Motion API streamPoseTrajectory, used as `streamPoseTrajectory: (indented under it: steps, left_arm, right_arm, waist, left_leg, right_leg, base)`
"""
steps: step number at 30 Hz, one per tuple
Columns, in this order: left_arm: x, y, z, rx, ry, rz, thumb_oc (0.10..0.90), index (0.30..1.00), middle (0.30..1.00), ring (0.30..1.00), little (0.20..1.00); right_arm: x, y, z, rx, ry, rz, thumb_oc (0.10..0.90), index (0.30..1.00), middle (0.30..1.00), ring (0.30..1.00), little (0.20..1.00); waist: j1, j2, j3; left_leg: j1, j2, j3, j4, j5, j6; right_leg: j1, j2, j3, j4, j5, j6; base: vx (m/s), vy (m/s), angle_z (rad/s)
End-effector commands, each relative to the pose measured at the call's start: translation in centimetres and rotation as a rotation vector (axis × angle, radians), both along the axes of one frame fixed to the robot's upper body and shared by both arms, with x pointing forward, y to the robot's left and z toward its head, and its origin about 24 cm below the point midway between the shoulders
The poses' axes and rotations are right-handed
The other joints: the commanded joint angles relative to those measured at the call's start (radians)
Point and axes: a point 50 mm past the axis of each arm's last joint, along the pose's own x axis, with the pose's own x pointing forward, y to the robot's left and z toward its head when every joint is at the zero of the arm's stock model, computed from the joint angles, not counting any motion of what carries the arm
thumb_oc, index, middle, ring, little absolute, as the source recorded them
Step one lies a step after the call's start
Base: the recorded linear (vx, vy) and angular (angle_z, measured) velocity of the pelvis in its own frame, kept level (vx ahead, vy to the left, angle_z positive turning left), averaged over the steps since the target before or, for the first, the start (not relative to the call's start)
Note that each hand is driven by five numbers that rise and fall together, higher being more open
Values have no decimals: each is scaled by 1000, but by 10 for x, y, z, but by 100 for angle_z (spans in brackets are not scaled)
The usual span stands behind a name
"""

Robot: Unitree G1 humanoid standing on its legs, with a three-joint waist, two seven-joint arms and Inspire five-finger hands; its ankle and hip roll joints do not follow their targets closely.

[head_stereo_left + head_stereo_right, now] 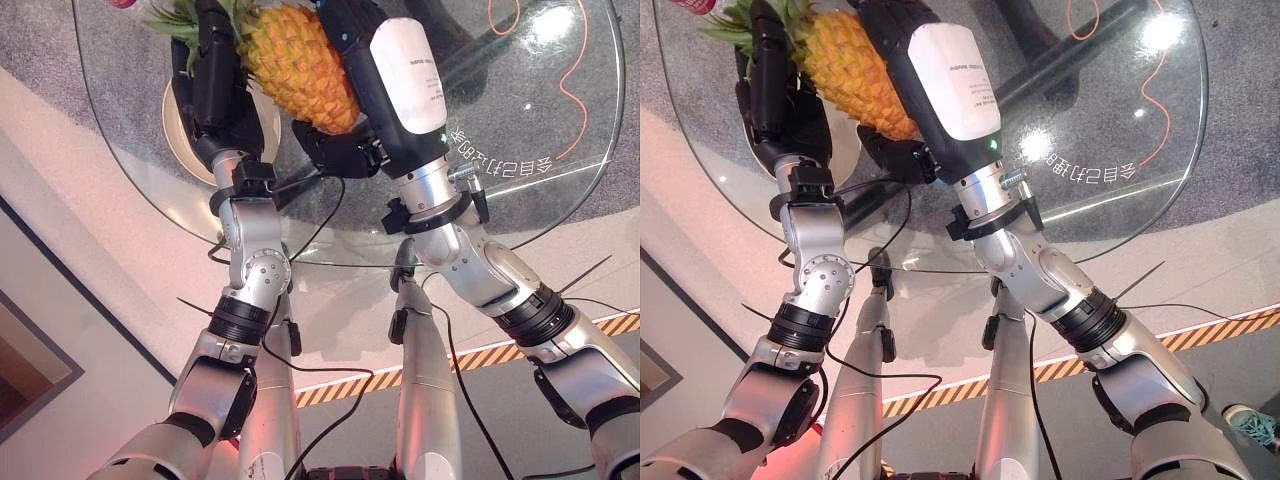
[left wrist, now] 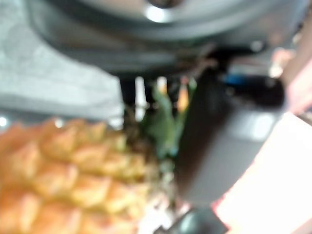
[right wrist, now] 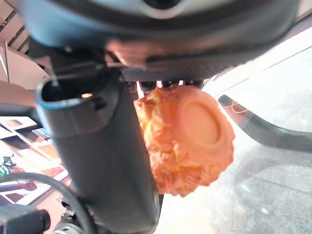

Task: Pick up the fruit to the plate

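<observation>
Glass table (image 1: 520,200) | both hands flank pineapple (image 1: 300,65) (fingers hidden)

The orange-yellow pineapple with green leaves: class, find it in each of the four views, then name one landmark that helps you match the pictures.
Left eye view: orange-yellow pineapple with green leaves, top centre, between both robot hands.
Right eye view: top left, lying slantwise.
Left wrist view: scaly side at lower left, leaves at centre.
Right wrist view: round base at centre.
Shared landmark: the round glass table beneath it.
</observation>
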Motion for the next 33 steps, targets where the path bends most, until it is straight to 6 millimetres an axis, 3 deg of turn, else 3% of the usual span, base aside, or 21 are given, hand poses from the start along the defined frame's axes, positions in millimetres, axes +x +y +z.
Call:
streamPoseTrajectory:
  steps: [1,33]
  left_arm:
    - [-33,31,53,-97,-332,151,100,300,300,300,200]
    - [-41,30,69,169,-422,295,100,300,300,300,200]
  right_arm:
    - [-29,-20,68,263,-356,10,800,900,900,900,900]
    - [-27,-25,70,176,-352,-11,800,900,900,900,900]
  waist:
    - [19,-36,-27]
    - [17,-36,-27]
  left_leg:
    - [-27,-49,-6,35,-35,8]
    - [-42,-47,-11,55,-46,5]
  right_leg:
    - [74,33,-53,-130,44,22]
    - [59,35,-46,-114,35,21]
  base:
    - [0,0,0]
    - [0,0,0]
